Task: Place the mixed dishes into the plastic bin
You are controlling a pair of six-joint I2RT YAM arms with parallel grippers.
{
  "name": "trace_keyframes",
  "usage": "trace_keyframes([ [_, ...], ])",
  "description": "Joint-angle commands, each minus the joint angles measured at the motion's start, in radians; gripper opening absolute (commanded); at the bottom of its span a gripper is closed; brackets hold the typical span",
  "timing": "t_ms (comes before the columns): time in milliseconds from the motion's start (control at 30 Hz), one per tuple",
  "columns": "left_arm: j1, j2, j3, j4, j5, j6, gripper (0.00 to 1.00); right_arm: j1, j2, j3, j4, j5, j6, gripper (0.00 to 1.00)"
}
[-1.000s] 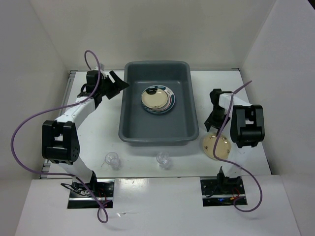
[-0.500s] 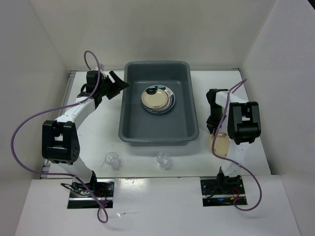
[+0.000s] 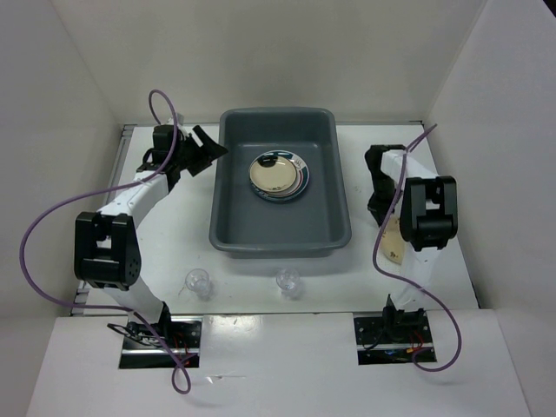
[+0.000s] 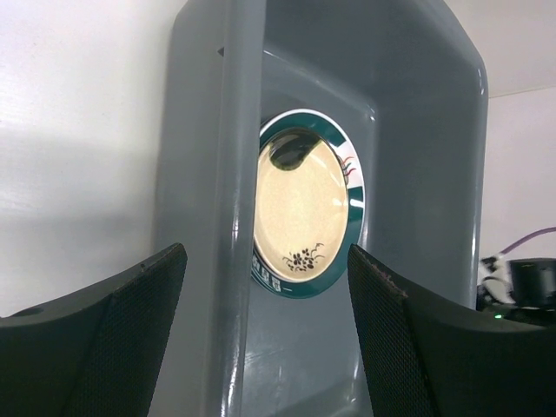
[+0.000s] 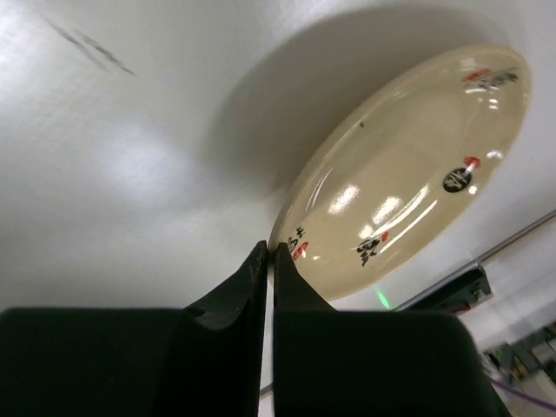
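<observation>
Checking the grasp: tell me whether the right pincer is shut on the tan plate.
Shut on it: the right pincer pinches the tan plate at its rim.

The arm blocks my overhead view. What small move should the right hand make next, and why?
Probably raise the tan plate a little higher. The right hand is shut on its rim, it hangs tilted above its shadow, and the tall wall of the bin stands between it and the stacked plates.

Lab test booth: white panel walls (image 3: 261,52), white table (image 3: 182,228)
</observation>
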Motion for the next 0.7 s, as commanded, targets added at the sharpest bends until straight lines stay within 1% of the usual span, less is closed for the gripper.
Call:
trace_keyframes([
  [0, 0.003, 0.017, 0.019, 0.047, -0.006, 0.001, 0.82, 0.005, -0.029, 0.145, 0.002, 0.039, 0.009, 0.00],
  [67, 0.003, 0.027, 0.019, 0.047, -0.006, 0.001, 0.82, 0.005, -0.043, 0.218, -0.008, 0.058, 0.009, 0.00],
  [100, 0.003, 0.037, 0.028, 0.047, -0.006, 0.001, 0.82, 0.014, -0.043, 0.298, -0.023, 0.078, -0.002, 0.00],
  [133, 0.003, 0.037, 0.028, 0.047, -0.006, 0.001, 0.82, 0.014, -0.043, 0.342, -0.024, 0.093, -0.011, 0.00],
  [167, 0.003, 0.037, 0.042, 0.047, 0.003, 0.001, 0.82, 0.040, -0.043, 0.429, -0.040, 0.108, -0.011, 0.00],
  [233, 0.003, 0.048, 0.042, 0.047, 0.003, 0.001, 0.82, 0.071, -0.053, 0.494, -0.041, 0.138, -0.011, 0.00],
  [267, 0.003, 0.048, 0.042, 0.047, 0.003, 0.001, 0.82, 0.106, -0.053, 0.547, -0.041, 0.138, -0.025, 0.00],
  [367, 0.003, 0.057, 0.054, 0.047, 0.003, 0.001, 0.82, 0.178, -0.053, 0.641, -0.019, 0.138, -0.059, 0.00],
  [400, 0.003, 0.057, 0.054, 0.047, -0.006, 0.010, 0.82, 0.233, -0.053, 0.666, -0.019, 0.147, -0.070, 0.00],
  [467, 0.003, 0.057, 0.064, 0.047, -0.006, 0.010, 0.82, 0.287, -0.053, 0.734, 0.027, 0.147, -0.109, 0.00],
  [500, 0.003, 0.057, 0.064, 0.038, -0.006, 0.010, 0.82, 0.346, -0.053, 0.747, 0.054, 0.130, -0.160, 0.00],
  [567, 0.003, 0.057, 0.064, 0.038, -0.006, 0.010, 0.82, 0.422, -0.075, 0.765, 0.167, 0.154, -0.224, 0.00],
  [600, 0.003, 0.057, 0.064, 0.029, -0.006, 0.010, 0.82, 0.460, -0.075, 0.794, 0.180, 0.171, -0.276, 0.00],
  [633, 0.003, 0.045, 0.064, 0.029, -0.018, 0.010, 0.82, 0.511, -0.058, 0.833, 0.180, 0.171, -0.286, 0.00],
  [667, 0.003, 0.045, 0.064, 0.020, -0.029, 0.019, 0.82, 0.523, -0.028, 0.895, 0.165, 0.138, -0.297, 0.00],
])
